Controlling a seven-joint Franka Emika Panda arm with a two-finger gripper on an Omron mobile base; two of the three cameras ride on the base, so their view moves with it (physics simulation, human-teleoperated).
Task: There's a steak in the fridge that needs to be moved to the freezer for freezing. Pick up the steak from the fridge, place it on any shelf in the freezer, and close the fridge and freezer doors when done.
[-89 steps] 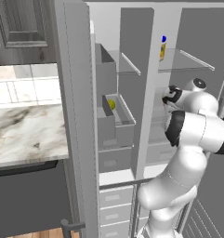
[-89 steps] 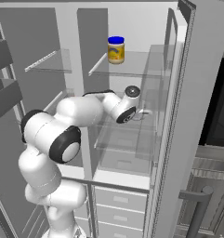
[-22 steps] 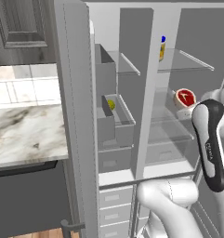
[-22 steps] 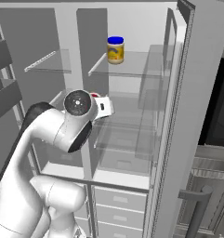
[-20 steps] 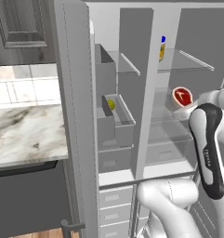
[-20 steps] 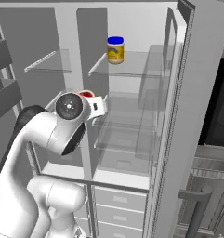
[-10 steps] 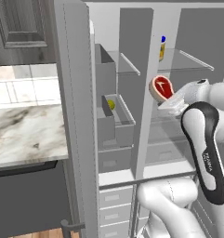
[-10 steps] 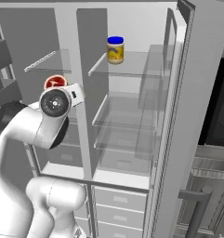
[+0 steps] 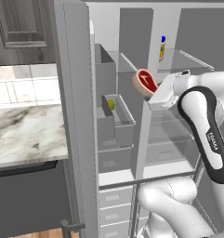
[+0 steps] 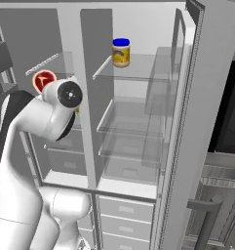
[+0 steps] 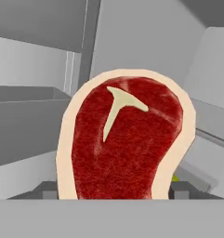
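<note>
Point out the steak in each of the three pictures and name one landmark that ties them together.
Left base view: the steak sits upper middle, at the end of the claw, in front of the centre post.
Right base view: upper left, just left of the arm's round joint.
Hand view: it covers the centre.
Shared landmark: the yellow jar on the top glass shelf, in both base views.

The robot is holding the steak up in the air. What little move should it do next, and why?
Probably carry the steak a bit further left, into the freezer side. The gripper holds it in front of the divider between the two compartments, over no shelf, and both doors are open.
</note>
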